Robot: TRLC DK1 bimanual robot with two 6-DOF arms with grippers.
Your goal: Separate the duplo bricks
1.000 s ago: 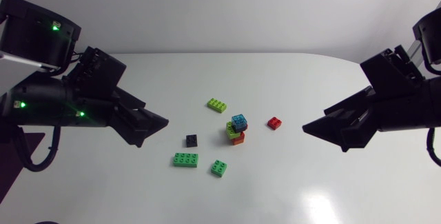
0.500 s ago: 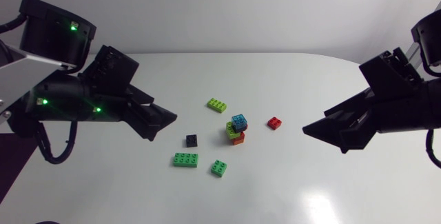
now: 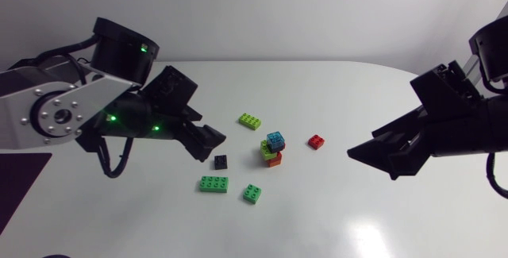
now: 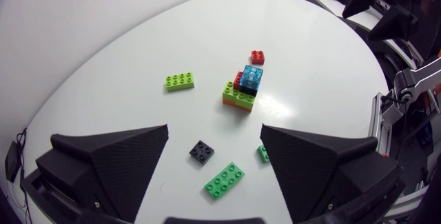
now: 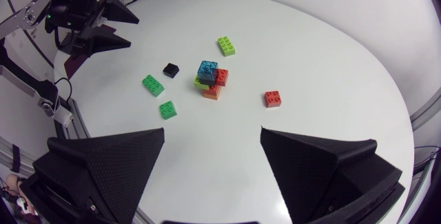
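A small stack of duplo bricks [image 3: 272,150] stands mid-table: a blue brick [image 3: 275,140] on top, with lime, red and orange bricks under it. In the left wrist view the stack [image 4: 244,89] lies well ahead of my open left gripper [image 4: 213,138]. A black brick [image 4: 201,151] and a green brick [image 4: 224,180] lie well below its fingers, untouched. In the head view my left gripper [image 3: 210,137] hangs left of the stack, well above the black brick [image 3: 220,162]. My right gripper [image 3: 361,150] stands open far to the right, and in its own view the stack [image 5: 211,79] is ahead of this gripper [image 5: 212,141].
Loose bricks lie around the stack: a lime one [image 3: 251,121] behind it, a red one [image 3: 316,141] to its right, a long green one [image 3: 213,183] and a small green one [image 3: 253,194] in front. Bare white table [image 3: 357,210] lies between the red brick and my right gripper.
My left arm has swung to the right and its gripper has come closer to the black brick. The right arm and all bricks have stayed where they were.
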